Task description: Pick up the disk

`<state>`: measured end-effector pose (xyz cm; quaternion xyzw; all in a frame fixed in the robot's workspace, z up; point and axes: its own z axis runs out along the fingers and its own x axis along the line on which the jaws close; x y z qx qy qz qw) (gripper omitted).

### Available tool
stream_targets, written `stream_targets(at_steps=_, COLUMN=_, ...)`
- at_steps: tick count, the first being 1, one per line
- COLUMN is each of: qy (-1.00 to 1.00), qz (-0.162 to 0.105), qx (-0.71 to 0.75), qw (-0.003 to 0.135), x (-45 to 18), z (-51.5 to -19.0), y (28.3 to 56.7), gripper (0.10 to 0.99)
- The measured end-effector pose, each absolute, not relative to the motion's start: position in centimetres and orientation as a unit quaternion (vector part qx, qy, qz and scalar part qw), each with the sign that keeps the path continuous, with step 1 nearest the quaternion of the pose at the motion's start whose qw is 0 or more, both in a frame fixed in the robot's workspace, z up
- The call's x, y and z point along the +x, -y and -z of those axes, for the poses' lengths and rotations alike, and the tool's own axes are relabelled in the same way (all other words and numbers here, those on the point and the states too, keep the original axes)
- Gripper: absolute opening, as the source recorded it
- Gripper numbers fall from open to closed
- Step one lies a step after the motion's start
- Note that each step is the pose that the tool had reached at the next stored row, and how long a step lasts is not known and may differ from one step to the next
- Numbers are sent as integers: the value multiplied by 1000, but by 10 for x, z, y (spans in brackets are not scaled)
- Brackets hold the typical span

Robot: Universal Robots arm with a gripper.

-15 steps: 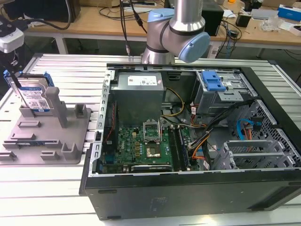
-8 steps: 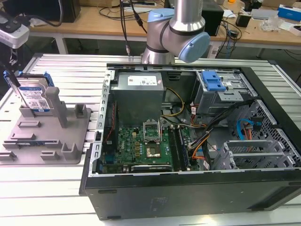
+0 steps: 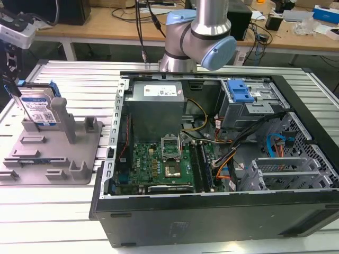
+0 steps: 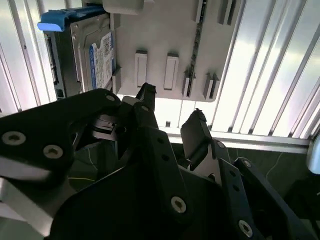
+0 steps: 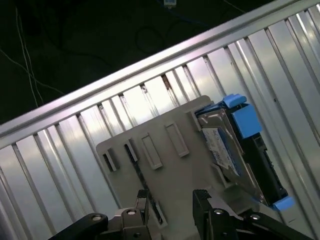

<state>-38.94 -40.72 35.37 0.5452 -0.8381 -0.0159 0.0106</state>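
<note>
Table: we see slatted metal under the jaws.
Computer case: open, well apart from the jaws.
Fixture: grey, directly below the jaws.
Gripper: we see its jaws spread, nothing between them.
Disk: on edge in the fixture, near the jaws, off to one side, untouched.

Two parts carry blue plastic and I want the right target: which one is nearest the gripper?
The disk, on edge in the grey fixture by the gripper; the blue-topped drive cage sits inside the computer case.
</note>
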Motion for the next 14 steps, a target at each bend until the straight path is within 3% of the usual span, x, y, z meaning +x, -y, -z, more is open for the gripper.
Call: stream_targets(at_steps=14, qy=780, qz=15, qx=626, qw=12, x=-384, z=-354, y=407, gripper=482)
